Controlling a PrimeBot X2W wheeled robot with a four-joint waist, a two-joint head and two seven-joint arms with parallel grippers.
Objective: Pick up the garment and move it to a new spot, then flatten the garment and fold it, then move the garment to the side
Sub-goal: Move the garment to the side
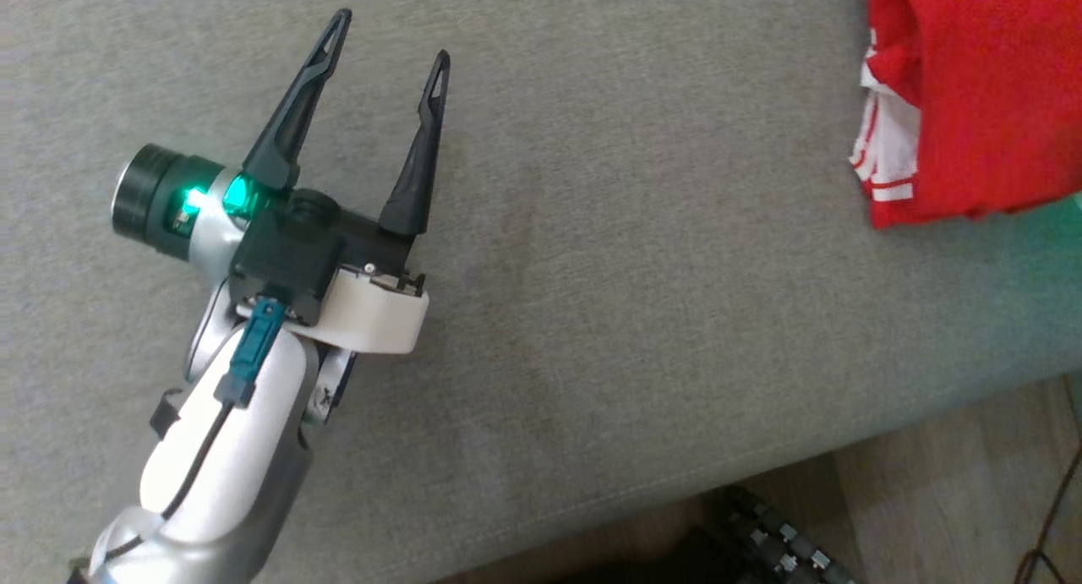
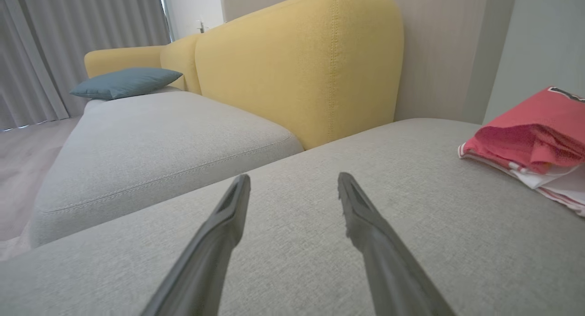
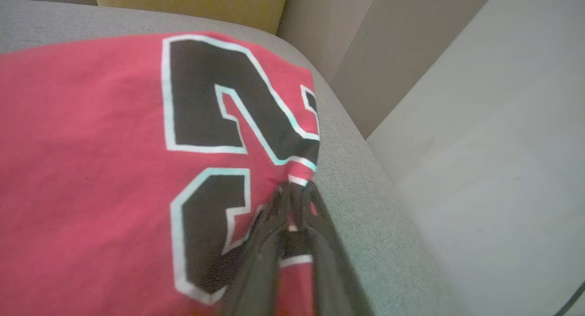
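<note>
The garment (image 1: 989, 85) is a red jersey with white trim and black numbers, lying folded on the grey sofa seat (image 1: 634, 254) at the far right. Its folded edge also shows in the left wrist view (image 2: 534, 133). In the right wrist view my right gripper (image 3: 296, 190) is opening at the garment's right edge, next to the black numbers. My left gripper (image 1: 392, 35) stands open with nothing between its fingers, well to the left of the garment, and it hovers low over bare cushion (image 2: 293, 176).
A yellow backrest (image 2: 297, 64) rises behind the seat, and a blue pillow (image 2: 125, 82) lies on the far cushion. The seat's front edge runs along the lower right, with wooden floor (image 1: 955, 499), a dark cable (image 1: 1057, 516) and the robot's dark base (image 1: 761, 542) below. A pale wall (image 3: 480, 147) borders the sofa's right end.
</note>
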